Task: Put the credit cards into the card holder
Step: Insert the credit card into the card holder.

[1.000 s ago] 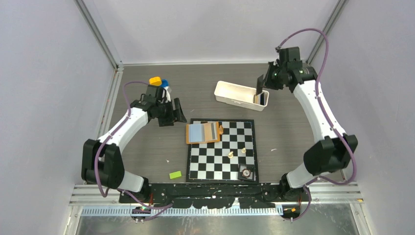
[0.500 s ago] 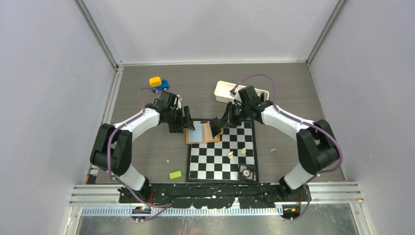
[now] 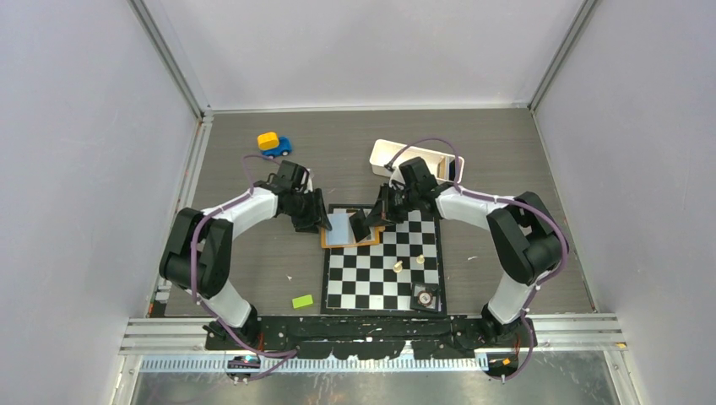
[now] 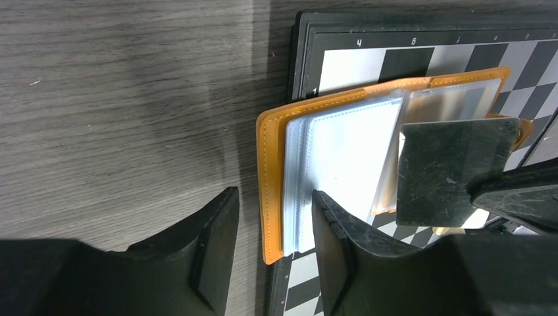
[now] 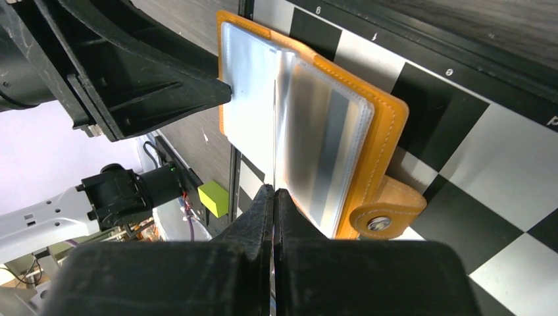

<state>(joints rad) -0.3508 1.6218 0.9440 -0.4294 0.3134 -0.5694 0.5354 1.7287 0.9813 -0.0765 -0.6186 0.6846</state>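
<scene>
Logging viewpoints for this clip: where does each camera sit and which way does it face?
Top external: above and behind the bases, looking down on the table; both arms show whole, left gripper and right gripper both at the card holder.
Left wrist: on the left arm, looking down past its open fingers at the holder's orange edge.
Right wrist: on the right arm, looking along its shut fingers, which pinch a card edge-on.
Shared: both wrist views show the opened holder on the chessboard, and each other's gripper.

Card holder (image 3: pixel 339 229) lies open on the chessboard's (image 3: pixel 384 272) far-left corner, overhanging the table (image 3: pixel 253 249); tray (image 3: pixel 387 159) sits behind the board.
</scene>
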